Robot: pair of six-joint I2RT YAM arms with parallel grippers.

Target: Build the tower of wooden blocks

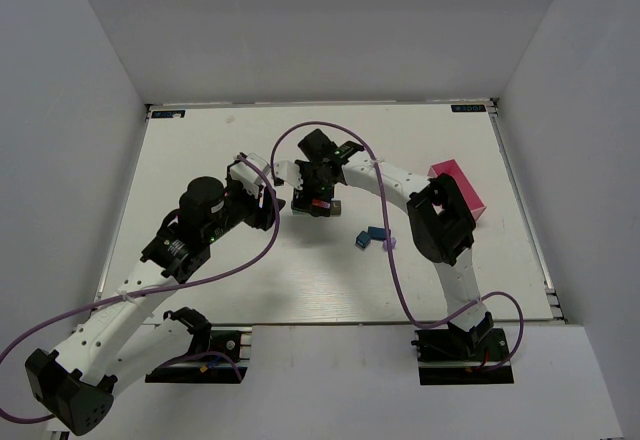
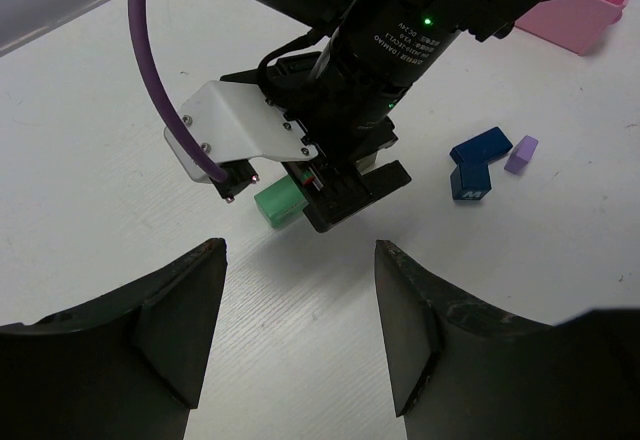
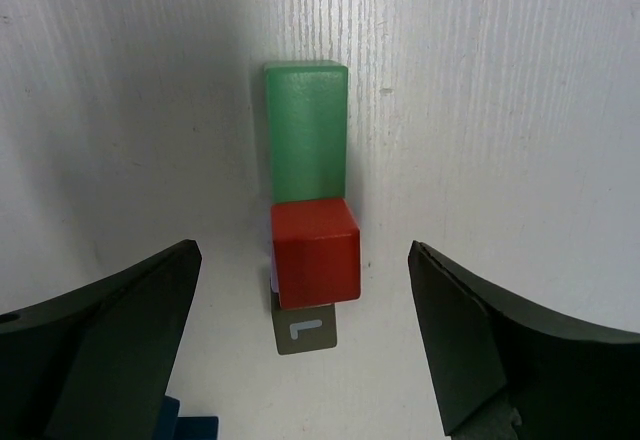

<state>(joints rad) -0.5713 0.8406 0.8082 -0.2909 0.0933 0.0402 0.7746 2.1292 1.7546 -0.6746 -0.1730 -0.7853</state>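
The tower stands mid-table. In the right wrist view it is a green bar [image 3: 306,130] lying flat, with a red cube [image 3: 315,252] at its near end on top of a grey block marked "L" [image 3: 305,328]. My right gripper [image 3: 303,260] is open above it, its jaws wide on either side of the red cube and not touching it. In the top view it [image 1: 318,203] hides most of the stack. My left gripper [image 1: 272,203] is open and empty just left of the tower [image 2: 300,260]. The green bar [image 2: 280,203] peeks out under the right gripper.
Two blue blocks [image 1: 372,235] [image 2: 480,147] and a small purple block [image 1: 390,245] [image 2: 521,153] lie loose to the right of the tower. A pink tray [image 1: 460,190] [image 2: 580,20] stands at the right. A purple cable [image 2: 165,80] hangs by the right wrist.
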